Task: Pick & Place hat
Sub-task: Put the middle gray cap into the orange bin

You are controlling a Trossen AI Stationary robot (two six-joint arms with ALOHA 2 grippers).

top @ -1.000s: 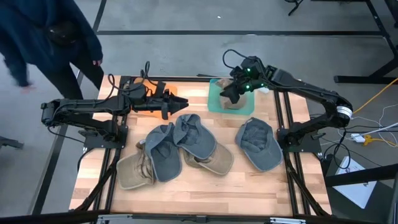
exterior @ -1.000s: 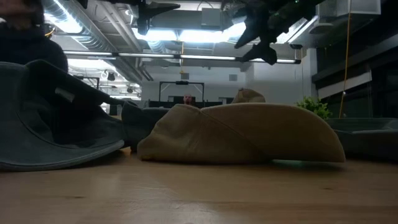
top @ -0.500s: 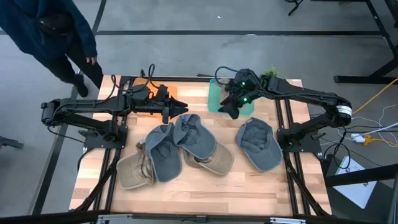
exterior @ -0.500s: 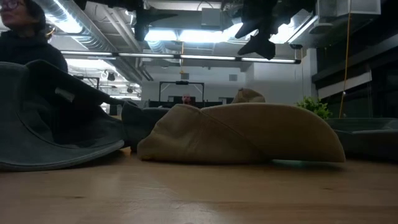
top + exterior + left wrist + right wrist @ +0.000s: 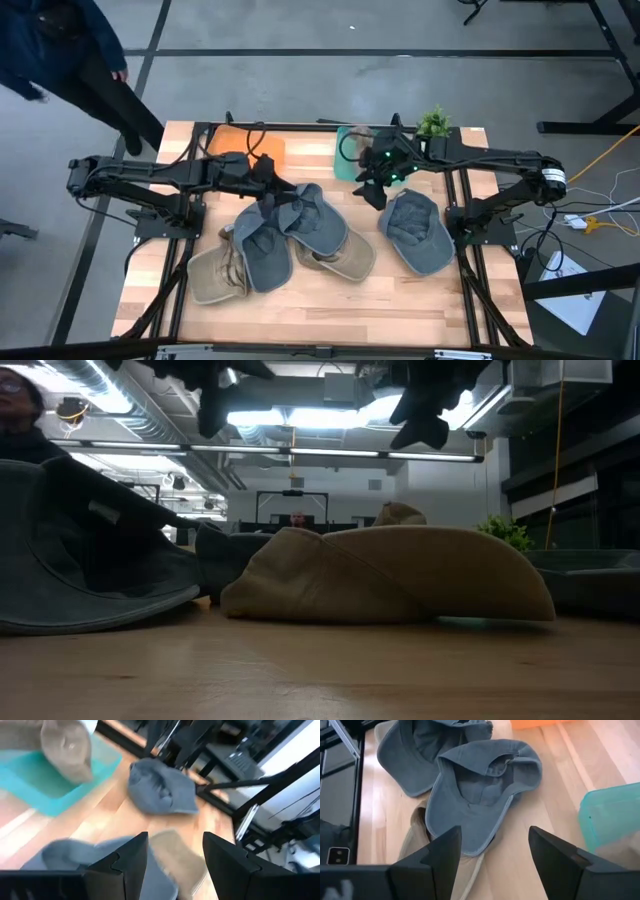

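The grey cloth cap (image 5: 415, 231) lies by itself on the right of the wooden desk (image 5: 330, 300), open side up, clear of the pile of caps in the middle. That pile holds a grey cloth hat with a wide flap (image 5: 482, 795) lying over a tan cap (image 5: 345, 262), another grey cap (image 5: 262, 250) and a second tan cap (image 5: 215, 275) at the near left. One tan hat (image 5: 65, 745) already sits in the teal plastic bin (image 5: 345, 165) at the far side; an orange tray (image 5: 245, 150) lies far left of it, and a small green plant (image 5: 433, 122) stands at the far right edge.

The right tool (image 5: 375, 190) hovers just beyond the far-left rim of the lone grey cap, above the desk, its fingers partly open and holding nothing. The left tool (image 5: 272, 190) hangs over the far edge of the central pile, fingers likewise apart and empty.

The step in hand appears to be reaching for the next hat. To do it well, the right tool would likely descend onto a raised fold of the crown or the brim edge rather than flat cloth, closing only once one finger is under the fabric. The soft cloth may slip or drag a neighbour, so choosing the isolated cap seems safer. A person (image 5: 60, 50) walks beyond the far left corner.
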